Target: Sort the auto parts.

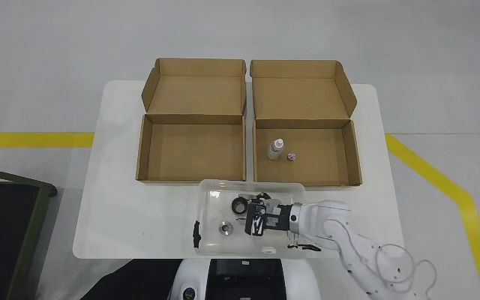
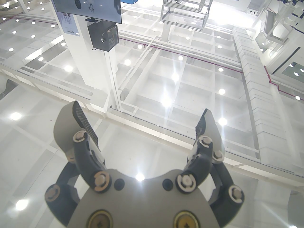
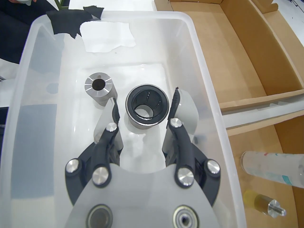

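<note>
Workspace for sorting auto parts, taken view by view. Top view: a white surface [image 1: 120, 187] carries two open cardboard boxes side by side, the left box [image 1: 191, 150] bare inside and the right box [image 1: 322, 154] holding a small bottle [image 1: 276, 148] with a small threaded part [image 1: 292, 156] just beside it. In front of them lies a clear plastic bin [image 1: 225, 183], into which the right end effector [image 1: 253, 219] dips. Left wrist view: the left end effector [image 2: 141, 115] is released and grasps nothing, pointing up at the ceiling, well apart from the work. Right wrist view: the right end effector [image 3: 146, 98] is likewise released, its fingers [image 3: 175, 100] standing on either side of an upright black-lined bearing [image 3: 147, 107] on the bin floor. The pads look just short of contact. A silver sleeve [image 3: 99, 91] stands just beside the bearing, outside the far finger, and black tape [image 3: 68, 22] patches the bin's far corner. The step in hand appears to be the grasp of the bearing. It would go best if the pads were centred on the steel outer wall and brought low enough to seat squarely before closing, so that the round body does not squirm out. A straight lift should then clear the bin wall without knocking over the sleeve.
</note>
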You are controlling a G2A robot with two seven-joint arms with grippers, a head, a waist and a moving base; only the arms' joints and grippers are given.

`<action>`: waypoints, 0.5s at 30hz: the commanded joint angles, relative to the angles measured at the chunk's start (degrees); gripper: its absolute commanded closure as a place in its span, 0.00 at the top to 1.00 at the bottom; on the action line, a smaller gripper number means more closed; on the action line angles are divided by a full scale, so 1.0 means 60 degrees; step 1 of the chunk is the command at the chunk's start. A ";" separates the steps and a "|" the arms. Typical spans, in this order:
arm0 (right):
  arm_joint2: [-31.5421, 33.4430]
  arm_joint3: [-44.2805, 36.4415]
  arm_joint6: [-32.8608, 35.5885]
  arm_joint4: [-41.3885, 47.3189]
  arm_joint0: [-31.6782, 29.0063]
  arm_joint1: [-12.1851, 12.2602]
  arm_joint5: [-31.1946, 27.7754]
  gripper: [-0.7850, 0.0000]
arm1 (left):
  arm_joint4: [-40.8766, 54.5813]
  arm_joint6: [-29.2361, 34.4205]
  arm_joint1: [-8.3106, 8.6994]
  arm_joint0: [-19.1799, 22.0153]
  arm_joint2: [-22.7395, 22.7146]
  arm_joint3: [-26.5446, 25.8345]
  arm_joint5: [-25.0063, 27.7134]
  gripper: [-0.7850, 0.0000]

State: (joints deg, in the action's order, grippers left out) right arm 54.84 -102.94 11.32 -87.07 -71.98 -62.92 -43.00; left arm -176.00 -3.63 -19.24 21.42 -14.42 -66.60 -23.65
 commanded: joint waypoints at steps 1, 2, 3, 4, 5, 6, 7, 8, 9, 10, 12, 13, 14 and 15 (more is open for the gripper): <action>-0.0119 0.0128 0.0008 -0.0003 0.0095 -0.0031 0.0037 0.56 | 0.0000 0.0000 0.0000 0.0000 0.0000 0.0000 0.0000 1.00; -0.0181 0.0186 0.0007 0.0002 0.0144 -0.0049 0.0066 0.55 | 0.0000 0.0000 0.0000 0.0000 0.0000 0.0000 0.0000 1.00; -0.0240 0.0242 0.0007 0.0008 0.0194 -0.0067 0.0084 0.56 | 0.0000 0.0000 0.0000 0.0000 0.0000 0.0000 0.0000 1.00; -0.0294 0.0301 0.0007 0.0006 0.0248 -0.0084 0.0105 0.56 | 0.0000 0.0000 0.0000 0.0000 0.0000 0.0000 0.0000 1.00; -0.0350 0.0362 0.0014 0.0014 0.0295 -0.0102 0.0127 0.56 | 0.0000 0.0000 0.0000 0.0000 0.0000 0.0000 0.0000 1.00; -0.0405 0.0404 0.0022 0.0015 0.0337 -0.0119 0.0155 0.56 | 0.0000 0.0000 0.0000 0.0000 0.0000 0.0000 0.0000 1.00; -0.0455 0.0448 0.0032 0.0014 0.0382 -0.0136 0.0186 0.56 | 0.0000 0.0000 0.0000 0.0000 0.0000 0.0000 0.0000 1.00; -0.0501 0.0501 0.0043 0.0012 0.0433 -0.0153 0.0210 0.56 | 0.0000 0.0000 0.0000 0.0000 0.0000 0.0000 0.0000 1.00; -0.0545 0.0557 0.0042 0.0030 0.0478 -0.0170 0.0230 0.56 | 0.0000 0.0000 0.0000 0.0000 0.0000 0.0000 0.0000 1.00; -0.0590 0.0608 0.0049 0.0036 0.0524 -0.0186 0.0240 0.56 | 0.0000 0.0000 0.0000 0.0000 0.0000 0.0000 0.0000 1.00; -0.0671 0.0704 0.0055 0.0037 0.0616 -0.0216 0.0260 0.56 | 0.0000 0.0000 0.0000 0.0000 0.0000 0.0000 0.0000 1.00; -0.0709 0.0756 0.0058 0.0045 0.0656 -0.0229 0.0257 0.56 | 0.0000 0.0000 0.0000 0.0000 0.0000 0.0000 0.0000 1.00; -0.0735 0.0808 0.0061 0.0052 0.0699 -0.0241 0.0255 0.56 | 0.0000 0.0000 0.0000 0.0000 0.0000 0.0000 0.0000 1.00; -0.0757 0.0852 0.0061 0.0055 0.0735 -0.0252 0.0255 0.56 | 0.0000 0.0000 0.0000 0.0000 0.0000 0.0000 0.0000 1.00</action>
State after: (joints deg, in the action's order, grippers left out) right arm 50.40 -98.07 11.68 -86.76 -67.77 -64.38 -41.45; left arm -176.00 -3.63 -19.24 21.42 -14.42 -66.60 -23.65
